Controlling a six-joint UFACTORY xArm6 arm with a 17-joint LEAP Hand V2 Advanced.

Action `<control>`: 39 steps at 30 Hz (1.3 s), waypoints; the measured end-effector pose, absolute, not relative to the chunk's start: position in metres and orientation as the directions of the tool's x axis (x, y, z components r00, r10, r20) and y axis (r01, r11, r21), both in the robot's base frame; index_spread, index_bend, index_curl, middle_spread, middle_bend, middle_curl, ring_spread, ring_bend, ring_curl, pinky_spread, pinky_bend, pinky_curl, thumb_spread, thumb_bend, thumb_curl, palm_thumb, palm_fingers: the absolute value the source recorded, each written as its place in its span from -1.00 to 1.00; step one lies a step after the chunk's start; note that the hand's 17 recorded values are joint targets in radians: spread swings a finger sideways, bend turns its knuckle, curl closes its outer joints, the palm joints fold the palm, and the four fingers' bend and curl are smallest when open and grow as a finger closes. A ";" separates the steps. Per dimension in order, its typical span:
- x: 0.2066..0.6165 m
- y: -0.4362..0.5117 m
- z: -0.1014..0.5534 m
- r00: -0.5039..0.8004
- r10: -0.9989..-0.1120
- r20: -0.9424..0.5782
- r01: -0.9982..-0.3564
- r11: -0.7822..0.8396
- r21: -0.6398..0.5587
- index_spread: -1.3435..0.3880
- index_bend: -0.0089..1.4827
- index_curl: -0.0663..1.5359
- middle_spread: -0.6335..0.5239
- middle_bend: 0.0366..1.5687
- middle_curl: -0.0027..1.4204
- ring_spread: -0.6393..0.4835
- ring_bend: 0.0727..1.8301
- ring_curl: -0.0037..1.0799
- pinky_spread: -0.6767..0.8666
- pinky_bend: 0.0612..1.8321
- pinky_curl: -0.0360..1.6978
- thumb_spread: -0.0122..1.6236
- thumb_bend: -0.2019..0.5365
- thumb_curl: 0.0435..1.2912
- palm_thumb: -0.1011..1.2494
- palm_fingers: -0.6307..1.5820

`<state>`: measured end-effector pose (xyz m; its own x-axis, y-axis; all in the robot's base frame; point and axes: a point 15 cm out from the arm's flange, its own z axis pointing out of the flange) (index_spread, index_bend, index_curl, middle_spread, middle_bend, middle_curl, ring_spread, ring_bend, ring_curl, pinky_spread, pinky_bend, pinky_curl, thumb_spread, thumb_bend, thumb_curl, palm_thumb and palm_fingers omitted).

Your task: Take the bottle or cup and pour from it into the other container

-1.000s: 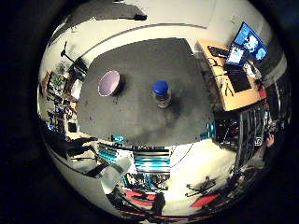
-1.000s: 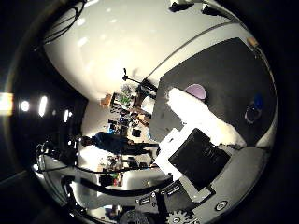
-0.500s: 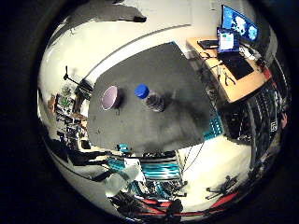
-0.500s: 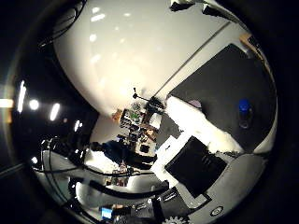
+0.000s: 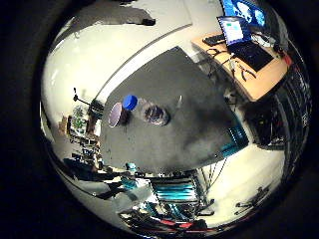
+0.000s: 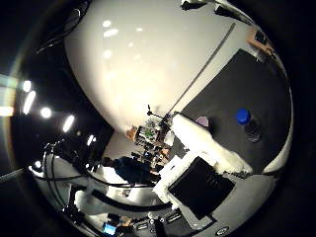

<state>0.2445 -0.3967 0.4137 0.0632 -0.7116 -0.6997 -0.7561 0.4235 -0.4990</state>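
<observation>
Bottle (image 5: 147, 111) with its blue cap sits left of centre in the little finger side view, on the dark grey table (image 5: 199, 129), with the purple cup (image 5: 117, 114) just beside it on the cap side. A second ago the two stood well apart near the middle of that view; now they read as close neighbours and the bottle as larger, which is the camera swinging and drawing nearer the bottle, not the objects moving. Thumb side view places the bottle at right of the frame, past a white finger of the hand (image 6: 210, 148) that reaches straight across; fingers look uncurled and hold nothing. My judgement: the grasp has not begun, and the hand must first close in on the bottle
</observation>
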 end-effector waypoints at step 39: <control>0.266 -0.449 0.272 0.022 -0.610 -0.792 -0.726 0.535 -0.432 0.21 -0.74 -0.47 -0.02 -0.58 -0.45 0.27 -0.34 -0.71 0.52 -0.01 -0.97 0.30 -0.52 -0.44 0.13 -0.12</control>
<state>0.2661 -0.4491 0.2717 0.0225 -0.6096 -0.7924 -0.7263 0.5347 -0.4319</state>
